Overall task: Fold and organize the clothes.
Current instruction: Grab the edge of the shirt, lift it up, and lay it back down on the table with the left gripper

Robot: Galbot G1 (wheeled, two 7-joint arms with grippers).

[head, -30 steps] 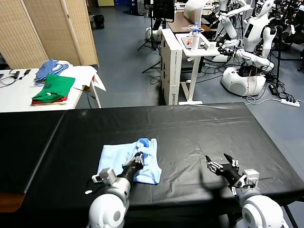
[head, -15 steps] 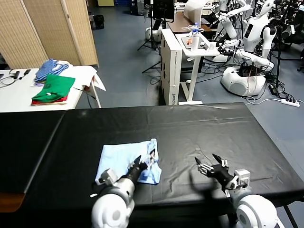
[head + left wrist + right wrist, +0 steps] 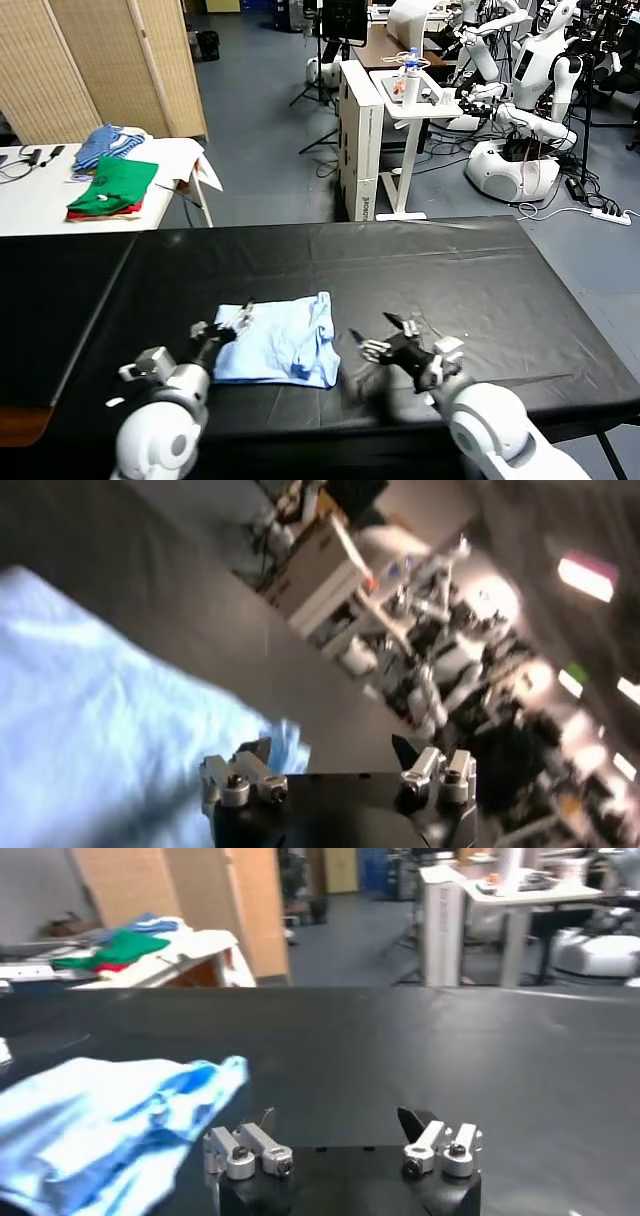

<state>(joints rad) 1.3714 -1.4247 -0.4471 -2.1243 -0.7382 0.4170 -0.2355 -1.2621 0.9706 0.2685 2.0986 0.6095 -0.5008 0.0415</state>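
Observation:
The clothes, a light sky-blue T-shirt (image 3: 277,341), lie folded in a rough rectangle on the black table (image 3: 450,270), near its front edge. My left gripper (image 3: 228,322) hovers over the shirt's left edge, open and holding nothing. In the left wrist view the shirt (image 3: 90,730) spreads out beyond the open left gripper (image 3: 333,750). My right gripper (image 3: 385,335) sits just right of the shirt, a short gap from its edge, open and empty. Seen from the right wrist, the shirt (image 3: 110,1113) lies to one side ahead of the open right gripper (image 3: 340,1118).
A white side table (image 3: 175,150) at the back left carries green and red folded garments (image 3: 112,188) and a blue striped bundle (image 3: 108,143). Behind the black table stand a white cart (image 3: 400,110), other robots (image 3: 530,90) and a folding screen (image 3: 110,60).
My left gripper has opened, let go of the shirt's raised fold, and swung left to the shirt's left edge. The fold has dropped but is still rumpled. My right gripper has moved left toward the shirt.

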